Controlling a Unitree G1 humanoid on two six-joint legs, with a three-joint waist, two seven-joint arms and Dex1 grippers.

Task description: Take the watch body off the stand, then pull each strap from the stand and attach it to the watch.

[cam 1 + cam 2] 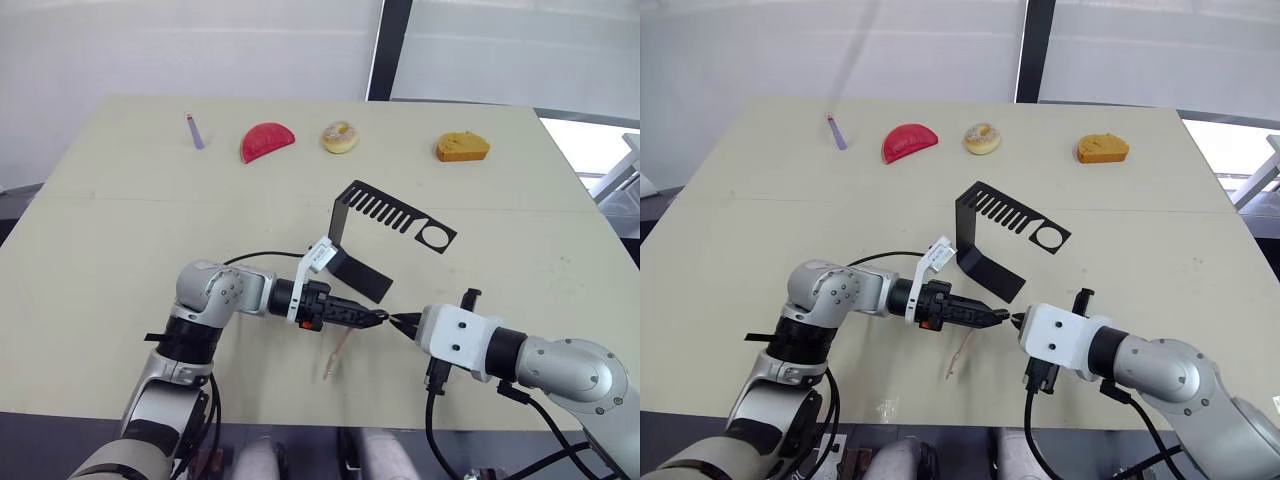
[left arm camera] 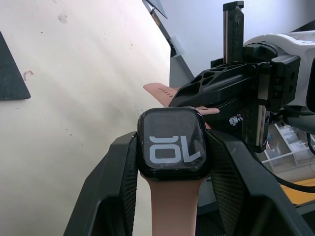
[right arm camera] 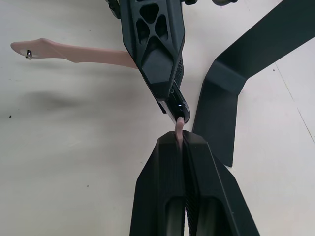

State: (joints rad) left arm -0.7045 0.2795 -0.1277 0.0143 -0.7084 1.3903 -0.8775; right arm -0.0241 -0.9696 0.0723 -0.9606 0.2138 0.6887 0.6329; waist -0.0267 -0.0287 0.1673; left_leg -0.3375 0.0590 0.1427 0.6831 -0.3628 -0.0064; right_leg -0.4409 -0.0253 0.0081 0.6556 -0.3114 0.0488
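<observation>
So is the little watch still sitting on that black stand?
No, the watch body is clamped in the left gripper, held away from the stand, with a pink strap hanging from it.

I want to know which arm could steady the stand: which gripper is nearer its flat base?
Left. The left gripper, holding the watch body, sits just in front of the stand base's near edge. The right gripper, pinching a strap, is slightly further off to the right.

Black watch body [image 2: 173,144] at lower centre, pink strap [image 2: 172,206] attached below, second strap [image 2: 165,91] behind; black stand [image 1: 385,232] mid-frame, empty
</observation>
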